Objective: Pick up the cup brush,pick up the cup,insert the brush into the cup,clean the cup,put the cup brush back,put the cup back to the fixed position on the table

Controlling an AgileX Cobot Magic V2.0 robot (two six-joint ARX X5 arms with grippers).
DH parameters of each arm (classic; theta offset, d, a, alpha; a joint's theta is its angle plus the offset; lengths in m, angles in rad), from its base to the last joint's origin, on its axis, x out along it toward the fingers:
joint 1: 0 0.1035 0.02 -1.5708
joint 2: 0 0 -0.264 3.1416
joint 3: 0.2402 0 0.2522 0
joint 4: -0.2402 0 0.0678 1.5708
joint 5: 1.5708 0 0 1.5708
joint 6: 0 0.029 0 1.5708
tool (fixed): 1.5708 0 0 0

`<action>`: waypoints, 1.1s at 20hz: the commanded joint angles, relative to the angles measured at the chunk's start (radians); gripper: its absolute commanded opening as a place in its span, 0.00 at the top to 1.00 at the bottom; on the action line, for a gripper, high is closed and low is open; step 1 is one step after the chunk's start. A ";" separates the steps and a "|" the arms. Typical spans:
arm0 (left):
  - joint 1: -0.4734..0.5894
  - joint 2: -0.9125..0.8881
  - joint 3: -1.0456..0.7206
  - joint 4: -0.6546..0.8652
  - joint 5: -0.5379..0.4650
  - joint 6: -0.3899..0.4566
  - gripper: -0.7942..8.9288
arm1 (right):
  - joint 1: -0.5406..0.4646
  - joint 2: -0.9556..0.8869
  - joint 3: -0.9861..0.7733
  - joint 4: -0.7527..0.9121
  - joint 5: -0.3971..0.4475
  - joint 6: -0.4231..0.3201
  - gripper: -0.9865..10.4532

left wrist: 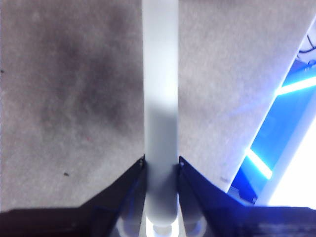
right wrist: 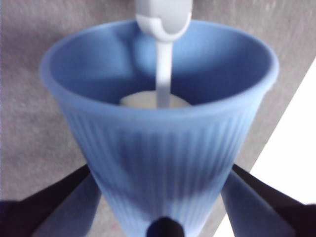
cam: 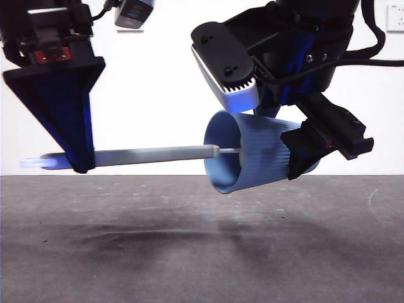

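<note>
left claw (left wrist: 160, 168) grips cup brush (cam: 151, 154) | head apparently inside cup (cam: 252, 158)

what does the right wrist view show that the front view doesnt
Only the right wrist view looks into the cup: the brush's cream sponge head sits deep inside it, at the end of the thin stem.

Only the front view shows both claws: the left claw grips the brush near its white looped end, the right claw holds the cup's base end, and both are lifted above the table, the cup lying sideways.

Both show the blue ribbed cup with the brush handle entering its mouth.
</note>
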 commanded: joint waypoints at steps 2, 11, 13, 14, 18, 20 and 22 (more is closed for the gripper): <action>-0.009 0.007 -0.003 0.056 0.029 -0.043 0.93 | 0.022 0.003 0.002 0.018 -0.023 0.042 0.92; 0.034 -0.056 -0.003 -0.214 -0.140 -0.072 0.93 | 0.011 0.002 0.002 -0.006 0.089 0.138 0.92; 0.064 -0.089 -0.003 -0.249 -0.152 -0.072 0.93 | 0.011 0.001 0.002 -0.011 0.092 0.183 0.92; 0.082 -0.103 -0.003 -0.266 -0.150 -0.071 0.93 | 0.011 0.001 0.002 -0.011 0.095 0.208 0.92; 0.164 -0.169 -0.003 -0.307 -0.146 -0.074 0.93 | 0.005 -0.009 0.002 -0.007 0.143 0.389 0.92; 0.200 -0.204 -0.003 -0.308 -0.131 -0.101 0.93 | -0.001 -0.039 0.002 -0.009 0.145 0.554 0.92; 0.238 -0.236 -0.005 -0.266 -0.085 -0.167 0.93 | -0.007 -0.095 0.002 -0.011 0.137 0.788 0.92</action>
